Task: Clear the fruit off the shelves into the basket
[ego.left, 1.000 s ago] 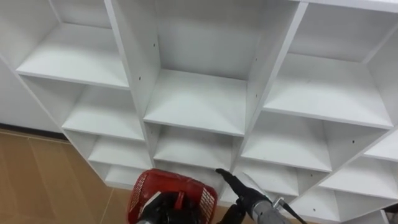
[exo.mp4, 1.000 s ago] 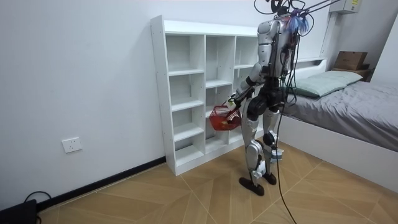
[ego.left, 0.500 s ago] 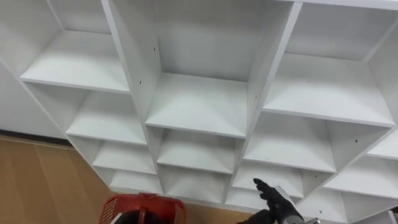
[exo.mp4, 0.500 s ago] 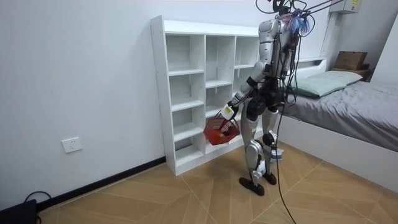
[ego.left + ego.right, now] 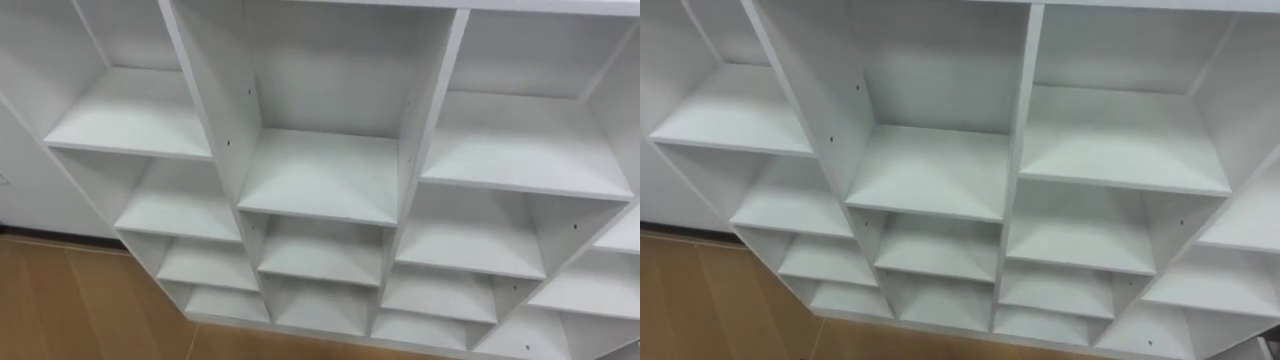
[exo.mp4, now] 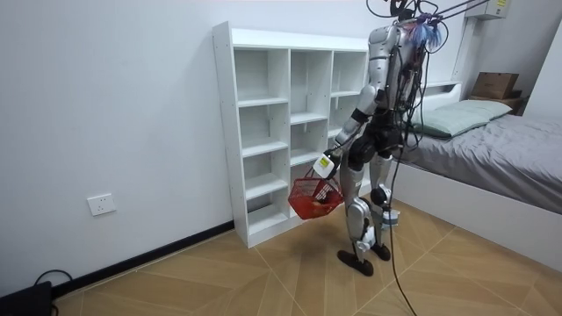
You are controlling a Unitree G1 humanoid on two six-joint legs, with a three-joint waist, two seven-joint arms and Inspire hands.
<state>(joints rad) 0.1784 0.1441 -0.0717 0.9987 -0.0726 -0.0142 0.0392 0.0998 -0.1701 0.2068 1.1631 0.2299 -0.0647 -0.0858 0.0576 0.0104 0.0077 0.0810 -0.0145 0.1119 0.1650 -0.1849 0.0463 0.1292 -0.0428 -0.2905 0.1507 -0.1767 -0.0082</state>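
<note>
The white closet of open shelves [image 5: 320,170] stands right before me, and every compartment I see into holds nothing; no fruit lies on its boards [image 5: 930,165]. In the room view I stand upright facing the closet [image 6: 263,132]. My left hand [image 6: 326,165] hangs at thigh height, curled round the handle of the red basket [image 6: 314,197], which dangles below it just in front of the lower shelves. What lies inside the basket I cannot make out.
Wooden floor [image 5: 60,300] runs along the closet's foot and out to my left. A bed [image 6: 492,149] stands close behind me, with a brown box [image 6: 496,85] on a stand past its headboard. A socket [image 6: 102,204] sits low on the wall.
My left hand has lowered the basket from waist to thigh height, and my right hand has drawn back from the shelves. Both have dropped out of the eye view.
</note>
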